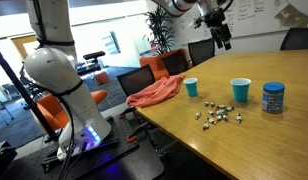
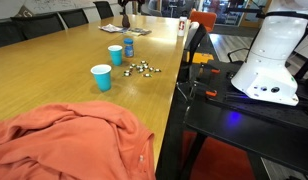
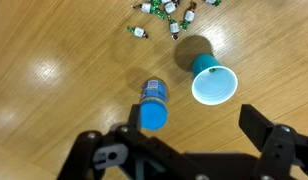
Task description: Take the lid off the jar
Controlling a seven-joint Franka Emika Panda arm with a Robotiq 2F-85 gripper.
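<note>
Our gripper (image 3: 179,140) hangs wide open, well above the jar (image 3: 152,93), which stands below between its fingers. We judge the lid (image 3: 154,118) light, stiff, slick, best gripped by its rim.

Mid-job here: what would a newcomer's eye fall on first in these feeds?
The big orange cloth heaped at the table's edge strikes first. Next, a row of blue on it: a cup, a second cup and the jar, lid on, with small shiny pieces scattered beside them. The gripper hangs open high above the jar.
</note>
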